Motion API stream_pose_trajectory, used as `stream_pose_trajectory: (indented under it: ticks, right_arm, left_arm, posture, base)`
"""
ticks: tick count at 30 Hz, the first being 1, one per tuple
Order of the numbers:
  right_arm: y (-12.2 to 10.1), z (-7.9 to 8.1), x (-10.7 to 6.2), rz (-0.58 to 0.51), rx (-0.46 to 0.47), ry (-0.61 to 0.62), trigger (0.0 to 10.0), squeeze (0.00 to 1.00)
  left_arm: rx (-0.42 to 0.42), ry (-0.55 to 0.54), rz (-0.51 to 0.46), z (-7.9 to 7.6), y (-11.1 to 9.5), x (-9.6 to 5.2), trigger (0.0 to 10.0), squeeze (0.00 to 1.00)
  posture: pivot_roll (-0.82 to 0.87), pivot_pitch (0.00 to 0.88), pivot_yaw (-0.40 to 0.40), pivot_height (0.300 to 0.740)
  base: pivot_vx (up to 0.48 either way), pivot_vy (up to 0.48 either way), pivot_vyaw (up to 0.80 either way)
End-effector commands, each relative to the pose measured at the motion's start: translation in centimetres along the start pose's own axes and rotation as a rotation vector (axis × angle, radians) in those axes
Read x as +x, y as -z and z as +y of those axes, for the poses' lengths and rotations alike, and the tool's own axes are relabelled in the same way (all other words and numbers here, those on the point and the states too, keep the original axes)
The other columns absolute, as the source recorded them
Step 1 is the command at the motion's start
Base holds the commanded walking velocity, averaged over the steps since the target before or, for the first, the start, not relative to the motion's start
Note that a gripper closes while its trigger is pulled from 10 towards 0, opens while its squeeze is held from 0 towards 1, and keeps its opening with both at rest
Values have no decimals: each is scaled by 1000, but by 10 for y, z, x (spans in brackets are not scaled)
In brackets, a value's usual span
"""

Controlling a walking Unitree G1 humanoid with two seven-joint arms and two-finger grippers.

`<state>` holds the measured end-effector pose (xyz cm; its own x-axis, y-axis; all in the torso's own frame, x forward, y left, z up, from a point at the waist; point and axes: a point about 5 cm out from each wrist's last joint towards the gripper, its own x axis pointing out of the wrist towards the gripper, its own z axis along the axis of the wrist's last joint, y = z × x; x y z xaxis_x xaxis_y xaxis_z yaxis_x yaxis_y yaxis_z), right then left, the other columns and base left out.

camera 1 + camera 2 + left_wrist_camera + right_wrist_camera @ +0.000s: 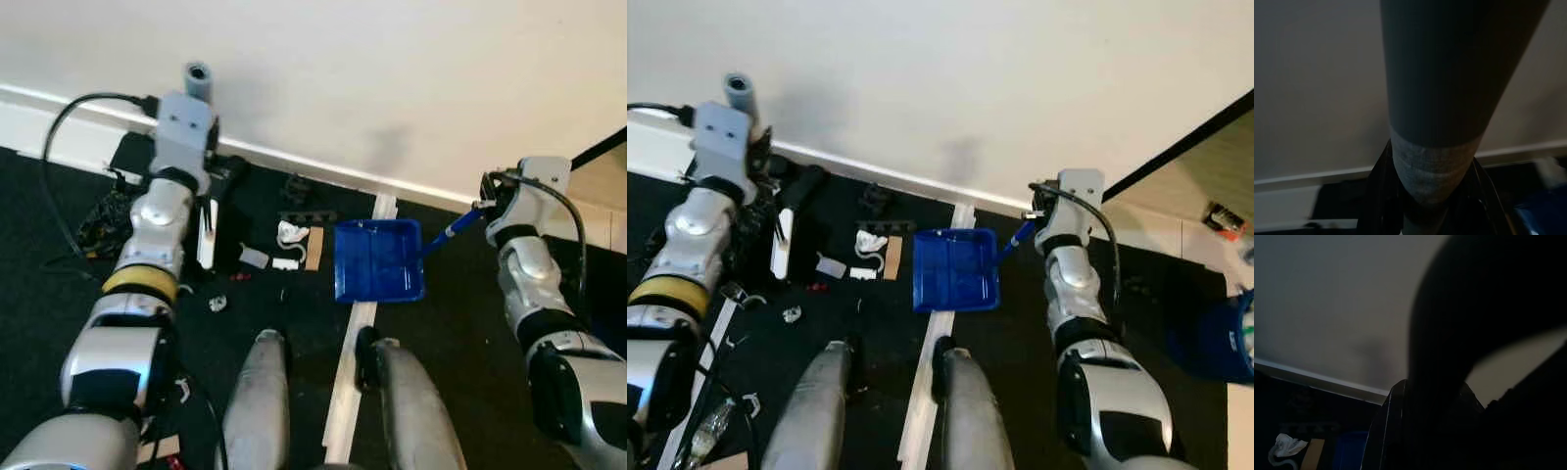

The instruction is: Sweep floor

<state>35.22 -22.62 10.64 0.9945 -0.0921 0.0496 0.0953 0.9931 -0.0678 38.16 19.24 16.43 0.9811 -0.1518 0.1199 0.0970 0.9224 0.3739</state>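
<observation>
A square blue plastic dustpan (378, 260) lies flat on the black floor (460, 323) by the white baseboard (323, 171) — its blue handle clamped in the right gripper (485, 208) — while the left gripper (211, 171) grips a grey broom pole (198, 78) beside scattered white scraps (288, 240).

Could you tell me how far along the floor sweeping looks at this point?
Early. Done: the blue dustpan sits on the floor, empty. In hand: the right gripper holds its handle; the left gripper holds the broom handle. Left: the white scraps beside the pan remain unswept.
</observation>
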Motion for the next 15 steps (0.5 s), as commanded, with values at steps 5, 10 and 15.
stream_pose_trajectory:
  ticks: [5,10,15]
  right_arm:
    - [31,-14,-18,144,-33,39,10000,0]
    - [33,-19,-22,147,-39,51,10000,0]
    - [38,-24,-26,162,-26,79,10000,0]
  left_arm:
    - [-82,86,-1,-54,-9,11,10000,0]
    - [-244,206,-38,-129,-54,27,10000,0]
    - [-403,281,-98,-167,-94,31,10000,0]
  posture:
    - [82,386,-39,740]
    - [61,389,-34,740]
    - [53,390,-30,740]
  base:
    - [0,0,0]
    - [0,0,0]
    - [0,0,0]
